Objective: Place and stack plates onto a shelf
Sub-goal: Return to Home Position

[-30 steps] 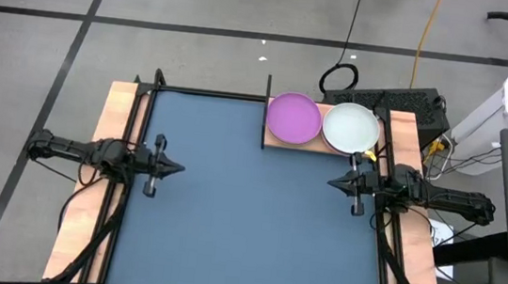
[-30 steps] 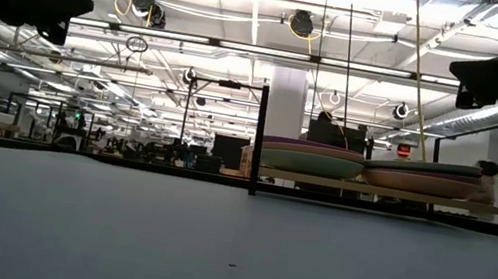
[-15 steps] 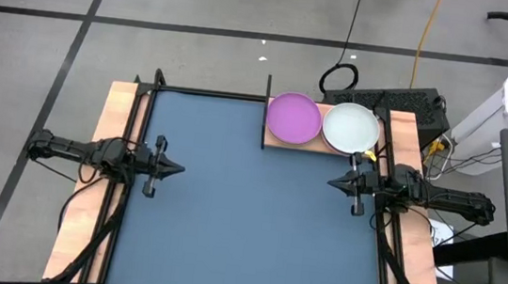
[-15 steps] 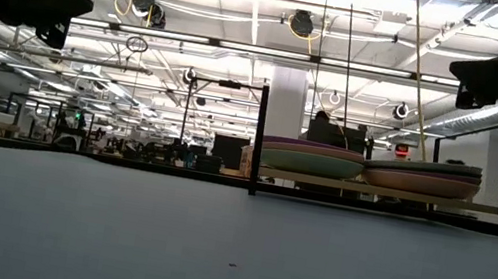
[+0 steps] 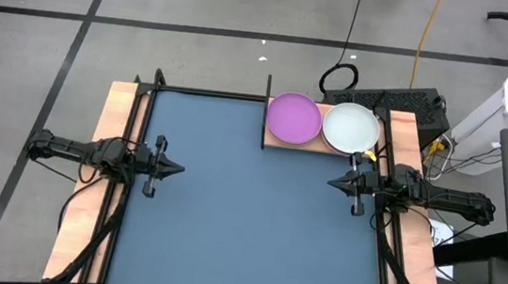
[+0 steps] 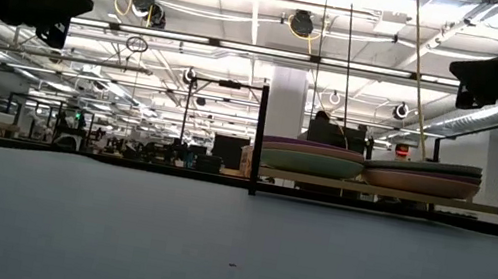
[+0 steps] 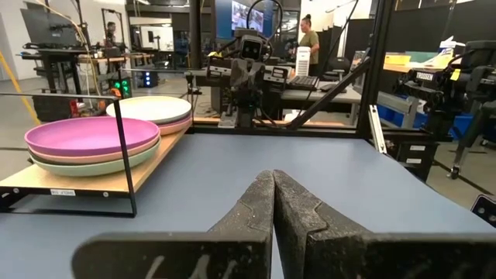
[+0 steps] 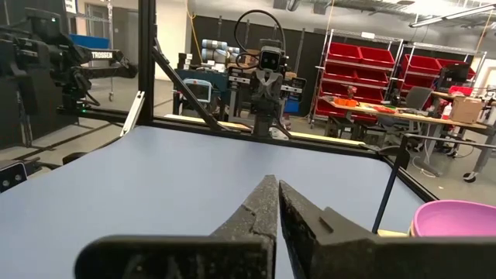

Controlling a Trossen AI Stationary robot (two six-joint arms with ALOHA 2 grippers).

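Two stacks of plates rest on the light-wood shelf [image 5: 278,143] at the table's far right. The left stack has a purple plate [image 5: 293,117] on top, the right stack a pale mint plate [image 5: 351,128]. The left wrist view shows the purple stack [image 7: 91,138] in front of the pale one [image 7: 152,109]; the low view shows both stacks [image 6: 313,157] side on. A thin black rail [image 5: 266,111] stands at the shelf's left end. My left gripper [image 5: 180,166] is shut at the table's left edge. My right gripper [image 5: 331,181] is shut at the right edge. Both point level and hold nothing.
The dark-blue mat [image 5: 245,226] covers the table between the arms. A black frame [image 5: 207,93] runs along the far edge. Wooden strips [image 5: 79,228] border both sides. Cables and equipment [image 5: 400,101] lie beyond the far right corner.
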